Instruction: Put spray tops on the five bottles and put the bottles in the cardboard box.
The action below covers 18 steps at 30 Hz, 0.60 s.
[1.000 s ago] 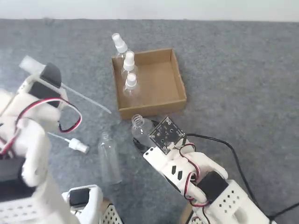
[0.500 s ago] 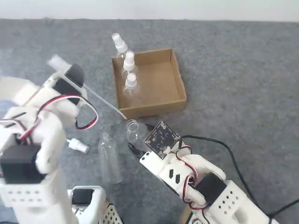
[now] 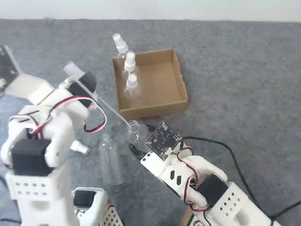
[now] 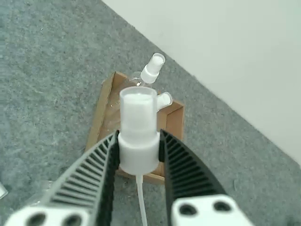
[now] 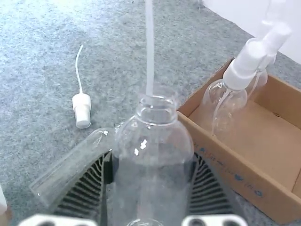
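Note:
My left gripper point(image 4: 138, 148) is shut on a white spray top point(image 4: 138, 128), whose long tube point(image 3: 109, 108) slants down to the mouth of a clear open bottle point(image 3: 135, 132). My right gripper point(image 5: 151, 174) is shut on that bottle point(image 5: 153, 165) and holds it upright in front of the cardboard box point(image 3: 162, 106). The tube's tip point(image 5: 149, 56) hangs right over the bottle's mouth. Three capped bottles point(image 3: 130, 77) stand along the box's left side. A second uncapped bottle point(image 3: 109, 160) lies on the carpet, and a loose spray top point(image 3: 80, 148) lies left of it.
The grey carpet point(image 3: 244, 84) stretches free to the right of the box. A black cable point(image 3: 225, 143) runs from my right arm over the carpet. The arms' white bases sit at the near edge.
My left arm has swung right with the spray top, bringing the tube's tip from left of the box to the held bottle's mouth. My right gripper shifted the bottle slightly left.

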Each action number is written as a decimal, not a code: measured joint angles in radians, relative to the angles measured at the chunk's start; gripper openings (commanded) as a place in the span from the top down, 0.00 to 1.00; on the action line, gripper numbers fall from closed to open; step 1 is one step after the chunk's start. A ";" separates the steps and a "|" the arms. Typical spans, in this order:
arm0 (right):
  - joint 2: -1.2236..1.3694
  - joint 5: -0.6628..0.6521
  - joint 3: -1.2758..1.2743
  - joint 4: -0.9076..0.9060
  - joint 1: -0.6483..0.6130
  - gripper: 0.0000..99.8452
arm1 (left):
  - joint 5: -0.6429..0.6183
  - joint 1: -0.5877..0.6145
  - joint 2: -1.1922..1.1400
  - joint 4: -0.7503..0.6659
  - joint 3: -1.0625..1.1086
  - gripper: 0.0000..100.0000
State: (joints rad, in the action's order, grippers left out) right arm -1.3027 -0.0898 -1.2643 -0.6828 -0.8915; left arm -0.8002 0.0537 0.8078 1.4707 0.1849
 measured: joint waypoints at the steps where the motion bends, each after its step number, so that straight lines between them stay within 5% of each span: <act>1: 0.000 0.000 0.000 0.009 0.000 0.95 | 0.006 0.000 0.000 0.000 0.012 0.99; 18: 0.000 0.000 -0.038 0.089 -0.003 0.95 | 0.103 -0.147 -0.002 0.000 0.107 0.99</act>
State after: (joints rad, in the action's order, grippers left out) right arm -1.3027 -0.0898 -1.3027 -0.5938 -0.8945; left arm -0.6974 -0.0936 0.8063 1.4707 0.2923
